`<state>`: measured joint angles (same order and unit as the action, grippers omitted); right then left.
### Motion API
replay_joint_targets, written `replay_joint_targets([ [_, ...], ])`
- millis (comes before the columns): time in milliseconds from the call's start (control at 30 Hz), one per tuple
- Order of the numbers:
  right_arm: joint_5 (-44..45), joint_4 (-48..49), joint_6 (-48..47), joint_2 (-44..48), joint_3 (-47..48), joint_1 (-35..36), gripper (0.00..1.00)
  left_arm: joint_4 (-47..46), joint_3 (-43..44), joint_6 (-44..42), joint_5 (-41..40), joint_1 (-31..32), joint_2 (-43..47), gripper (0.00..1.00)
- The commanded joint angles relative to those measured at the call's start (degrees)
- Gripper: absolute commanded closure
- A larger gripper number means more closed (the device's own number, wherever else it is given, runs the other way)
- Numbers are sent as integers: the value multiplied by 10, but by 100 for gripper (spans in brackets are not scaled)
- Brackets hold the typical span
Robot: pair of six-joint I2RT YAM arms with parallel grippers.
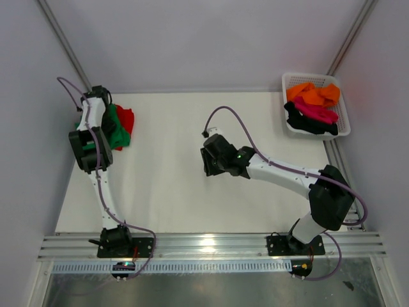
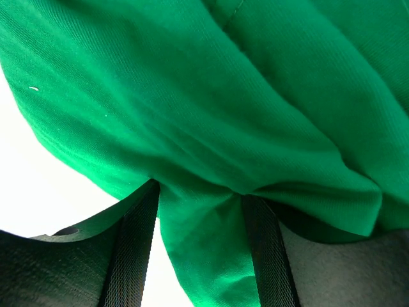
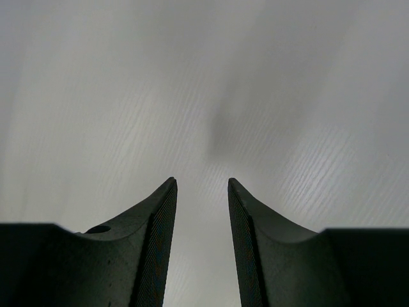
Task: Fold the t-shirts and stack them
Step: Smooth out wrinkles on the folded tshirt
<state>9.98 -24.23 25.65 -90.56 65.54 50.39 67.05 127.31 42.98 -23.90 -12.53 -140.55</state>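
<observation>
A bright green t-shirt (image 1: 115, 131) lies bunched on a red t-shirt (image 1: 126, 118) at the table's far left, partly under my left arm. In the left wrist view the green t-shirt (image 2: 211, 102) fills the frame. A fold of it hangs between the fingers of my left gripper (image 2: 198, 192), whose jaws are part shut on it. My right gripper (image 1: 209, 163) hovers over the bare middle of the table (image 1: 166, 192). It is open (image 3: 201, 182) with nothing between its fingers. Orange (image 1: 313, 94), magenta (image 1: 316, 112) and black (image 1: 307, 123) t-shirts lie in a heap at the far right.
The heap sits in a white mesh basket (image 1: 345, 121) at the table's far right corner. Grey walls close in on the left, the back and the right. A metal rail (image 1: 211, 246) holding both arm bases runs along the near edge.
</observation>
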Motion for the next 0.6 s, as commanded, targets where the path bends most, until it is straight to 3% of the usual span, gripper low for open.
replay_joint_targets([
  [0,14,-2,5,24,2,-1,58,-4,-50,-4,68,6,-24,43],
  [567,20,5,30,28,-1,-1,58,-1,-223,32,17,6,88,44],
])
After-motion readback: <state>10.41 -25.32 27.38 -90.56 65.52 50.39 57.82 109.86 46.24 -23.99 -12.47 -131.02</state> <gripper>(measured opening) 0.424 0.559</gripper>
